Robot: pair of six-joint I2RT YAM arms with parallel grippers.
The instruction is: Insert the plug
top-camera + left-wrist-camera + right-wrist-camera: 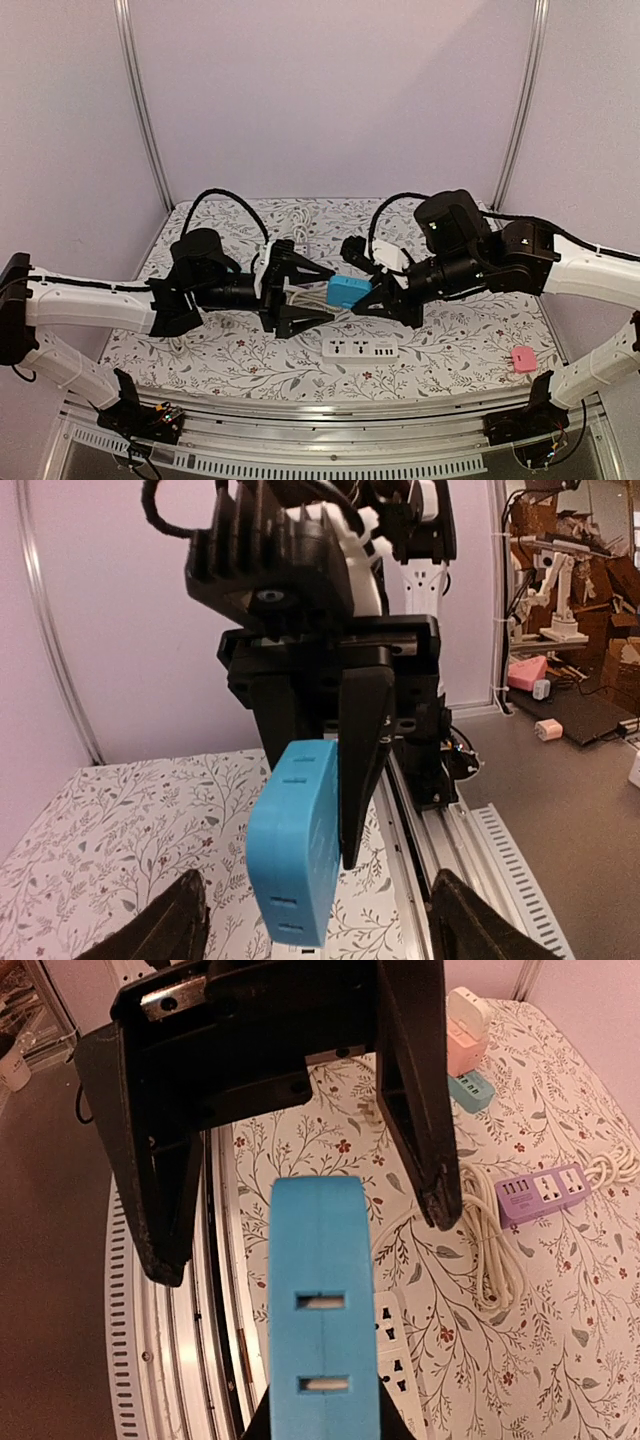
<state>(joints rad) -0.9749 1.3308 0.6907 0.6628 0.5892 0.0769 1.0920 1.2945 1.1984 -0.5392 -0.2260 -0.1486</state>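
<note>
The blue plug (349, 292) hangs in the air above the table's middle, and my right gripper (374, 298) is shut on it. In the left wrist view the plug (295, 840) sits between the right arm's black fingers (362, 760). My left gripper (328, 292) stands open just left of the plug, one finger on either side of its end without touching it. Its own fingertips (170, 925) show wide apart at the bottom of that view. In the right wrist view the plug (322, 1310) fills the foreground, slotted face up. A white power strip (360, 348) lies on the cloth below.
A purple power strip (540, 1192) and a coiled white cord (490, 1250) lie on the flowered cloth. Pink and teal adapters (465, 1050) sit further along it. A small pink object (523, 360) rests at the front right. A metal rail (330, 410) runs along the near edge.
</note>
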